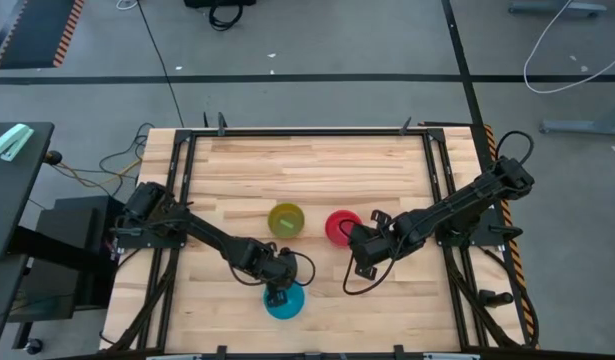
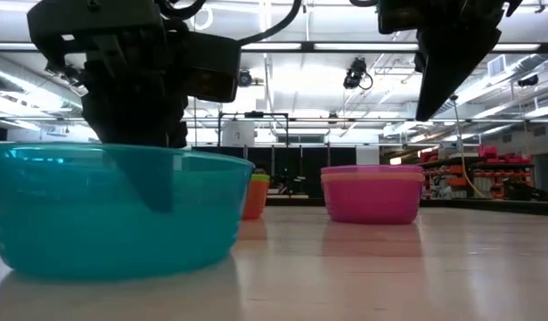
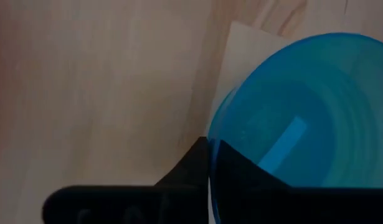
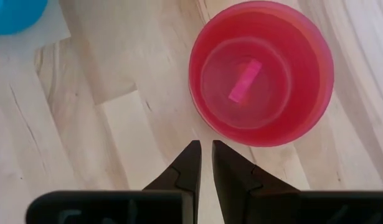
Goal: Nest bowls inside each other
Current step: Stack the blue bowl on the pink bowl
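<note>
Nearest the front edge of the desk [image 1: 317, 160], I had the left pincer [image 1: 278, 294] clamped on the rim of the blue bowl [image 1: 285, 303], one finger inside the wall and one outside. In the low view that bowl [image 2: 113, 209] sat flat on the wood. Farther back and to the right, my right pincer [image 4: 203, 163] hung just beside the pink-red bowl [image 1: 341, 226], fingers nearly together and gripping nothing. That bowl [image 2: 372, 192] showed a second rim line, so another seemed nested in it. Beside it, to the left, stood the yellow bowl [image 1: 286, 219], with an orange wall [image 2: 254, 198] visible beneath.
</note>
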